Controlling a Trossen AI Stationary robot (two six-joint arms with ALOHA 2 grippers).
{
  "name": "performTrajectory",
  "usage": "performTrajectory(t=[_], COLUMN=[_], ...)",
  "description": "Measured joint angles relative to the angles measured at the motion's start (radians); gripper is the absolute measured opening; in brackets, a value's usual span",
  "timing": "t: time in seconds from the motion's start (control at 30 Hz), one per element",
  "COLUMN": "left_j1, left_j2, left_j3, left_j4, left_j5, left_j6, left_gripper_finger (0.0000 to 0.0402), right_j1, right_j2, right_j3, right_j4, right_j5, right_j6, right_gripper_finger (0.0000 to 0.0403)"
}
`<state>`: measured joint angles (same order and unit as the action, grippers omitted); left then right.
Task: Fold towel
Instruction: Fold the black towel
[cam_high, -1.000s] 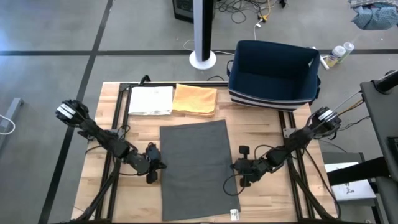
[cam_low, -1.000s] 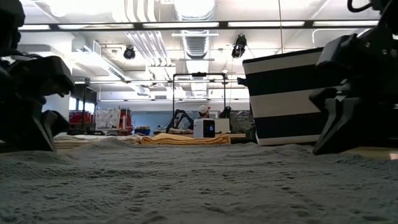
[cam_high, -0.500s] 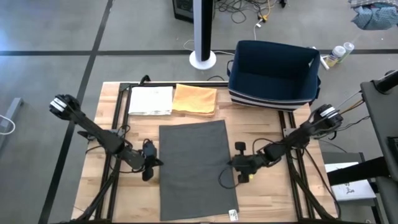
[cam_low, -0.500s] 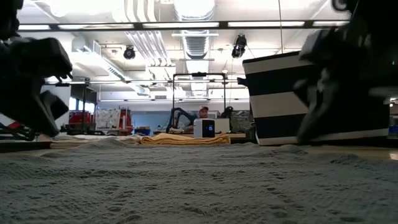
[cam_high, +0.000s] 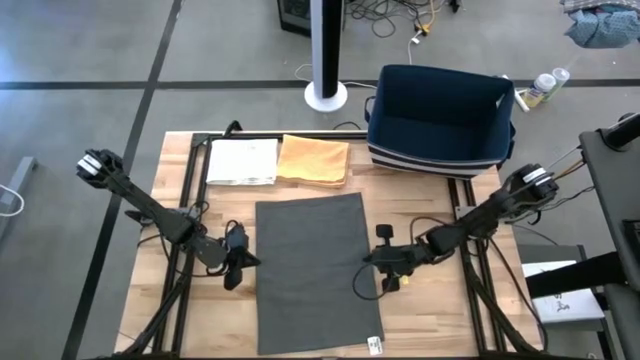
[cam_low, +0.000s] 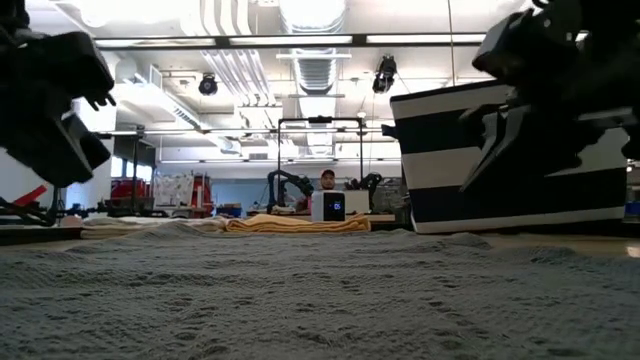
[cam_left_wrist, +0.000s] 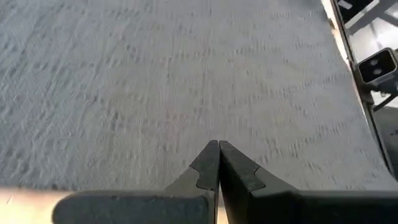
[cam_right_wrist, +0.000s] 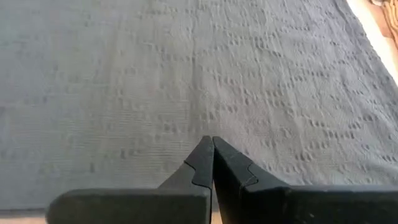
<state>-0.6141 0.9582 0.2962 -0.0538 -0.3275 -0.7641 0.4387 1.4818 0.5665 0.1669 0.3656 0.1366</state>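
A grey towel (cam_high: 315, 270) lies flat and spread out on the wooden table, its long sides running near to far. My left gripper (cam_high: 251, 262) hangs shut just over the towel's left edge. In its wrist view the closed fingertips (cam_left_wrist: 217, 145) point slanting down at the towel (cam_left_wrist: 186, 81). My right gripper (cam_high: 367, 259) hangs shut over the towel's right edge, its closed fingertips (cam_right_wrist: 210, 140) also slanting down at the towel (cam_right_wrist: 186, 74). In the low view both grippers are clear of the surface.
A navy basket with striped sides (cam_high: 440, 115) stands at the far right. A folded orange cloth (cam_high: 314, 160) and a folded white cloth (cam_high: 243, 161) lie along the far edge. Bare wood shows on both sides of the towel.
Both grippers have risen off the table beside the towel's edges and drifted a little toward the far edge, staying shut. The towel lies as before.
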Motion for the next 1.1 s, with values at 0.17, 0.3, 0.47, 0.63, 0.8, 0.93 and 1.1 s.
performTrajectory(t=[0.17,0.3,0.47,0.63,0.8,0.93,1.1], left_j1=[-0.024,-0.038,-0.037,-0.037,-0.039,-0.041,-0.050], left_j2=[0.068,0.172,0.284,0.290,0.233,0.252,0.353], left_j3=[-0.032,-0.059,-0.047,-0.020,0.078,0.127,0.127], left_j4=[0.029,0.128,0.157,0.132,-0.043,-0.090,-0.089], left_j5=[0.000,0.001,0.051,0.105,0.025,-0.063,-0.101], left_j6=[-0.060,-0.099,-0.143,-0.157,-0.090,-0.016,-0.058], left_gripper_finger=[0.0000,0.0000,0.0000,0.0000,0.0000,0.0000,0.0000], right_j1=[-0.019,-0.019,-0.019,-0.020,-0.024,-0.023,-0.024], right_j2=[0.050,0.103,0.100,0.027,0.011,0.039,0.115], right_j3=[-0.022,-0.026,-0.020,-0.001,0.000,-0.003,-0.004], right_j4=[-0.004,0.006,-0.004,-0.004,-0.004,0.001,0.006], right_j5=[-0.024,-0.050,-0.056,-0.054,-0.052,-0.054,-0.069], right_j6=[0.053,0.071,0.042,-0.038,-0.009,0.029,0.047], right_gripper_finger=[0.0000,0.0000,0.0000,0.0000,0.0000,0.0000,0.0000])
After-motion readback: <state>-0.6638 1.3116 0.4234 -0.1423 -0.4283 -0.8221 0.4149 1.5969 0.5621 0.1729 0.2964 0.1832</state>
